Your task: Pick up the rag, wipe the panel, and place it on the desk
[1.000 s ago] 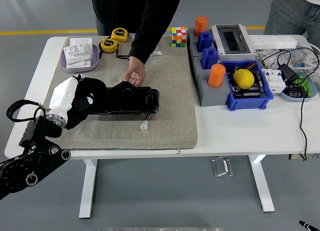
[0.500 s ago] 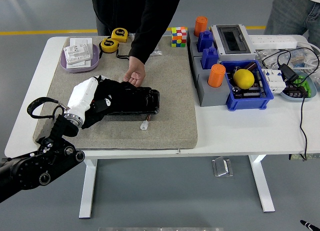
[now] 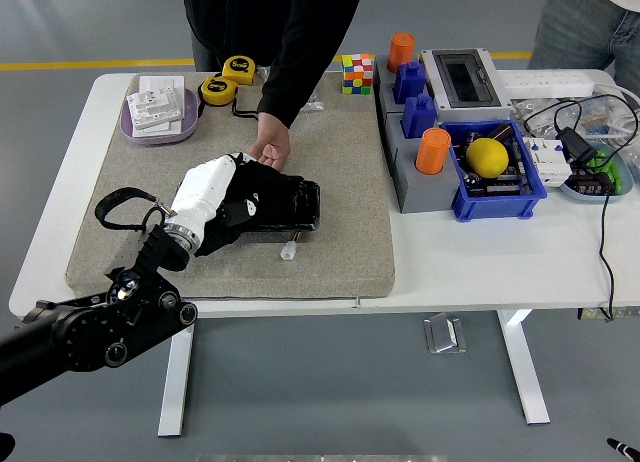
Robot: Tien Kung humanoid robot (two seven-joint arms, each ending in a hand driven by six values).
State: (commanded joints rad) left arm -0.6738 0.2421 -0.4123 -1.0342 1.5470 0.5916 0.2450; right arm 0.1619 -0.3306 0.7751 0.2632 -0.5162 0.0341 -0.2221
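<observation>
No print can be read: the labels on the yellow tape measures (image 3: 229, 78) are too small.

Mat, left and near part: the grey mat (image 3: 120, 232) lies bare here, open to a hand.
Mat, right part: bare between the black panel (image 3: 290, 204) and the grey box (image 3: 420, 177).
Far side of panel: a person's hand (image 3: 270, 152) rests at its edge and blocks the way in from there.
Near panel: a small white piece (image 3: 289, 250) lies just beside it.
Right half of bench: crowded by the blue bin (image 3: 500, 177), orange cylinders (image 3: 433, 150) and cables (image 3: 600, 212).
Far left corner: a purple tray (image 3: 160, 117) and yellow tape measures (image 3: 225, 82).
</observation>
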